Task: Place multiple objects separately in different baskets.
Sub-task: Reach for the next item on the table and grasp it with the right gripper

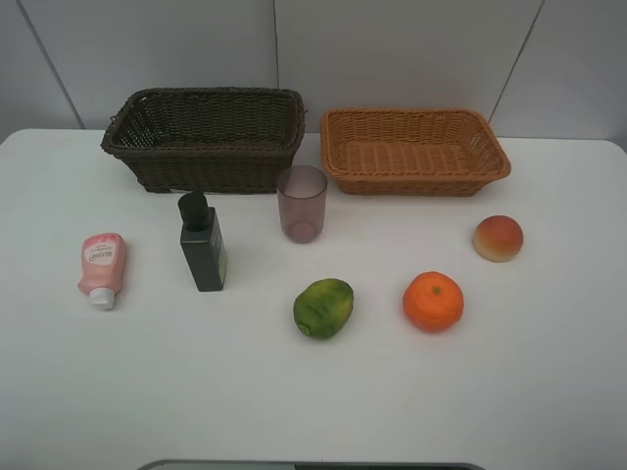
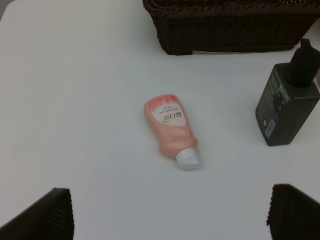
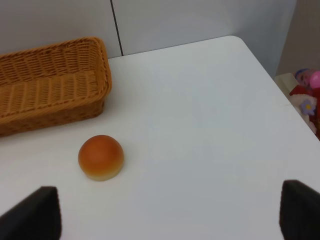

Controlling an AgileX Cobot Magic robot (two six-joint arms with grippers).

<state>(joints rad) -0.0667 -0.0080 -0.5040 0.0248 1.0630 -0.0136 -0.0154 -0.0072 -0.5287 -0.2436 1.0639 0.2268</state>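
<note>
White table [image 1: 549, 392], all six objects loose on it, none sorted. Two baskets at the far edge, nothing showing inside either: dark brown basket [image 1: 206, 137] beyond the left gripper [image 2: 172, 216], orange-tan basket [image 1: 416, 147] beyond the right gripper [image 3: 167, 215]. Risks, my reading: the pump bottle [image 2: 287, 107] stands upright ahead of the left gripper and off to one side, near the brown basket's wall. It is tall and narrow, so a brushing finger would tip it. The purple cup [image 1: 301, 203] stands upright just short of the baskets; it looks light and likely to skid if nudged. The orange [image 1: 433, 301], green fruit [image 1: 323, 307] and peach [image 3: 101, 157] may roll out of an off-centre grip. The peach lies ahead of the right gripper, near the tan basket. The pink tube [image 2: 172, 132] lies flat dead ahead of the left gripper, cap end nearer; it sits low, so fingers could scrape the table. Left gripper: fingers spread full, nothing between them, touching nothing. Right gripper: fingers wide apart, likewise empty.
</note>
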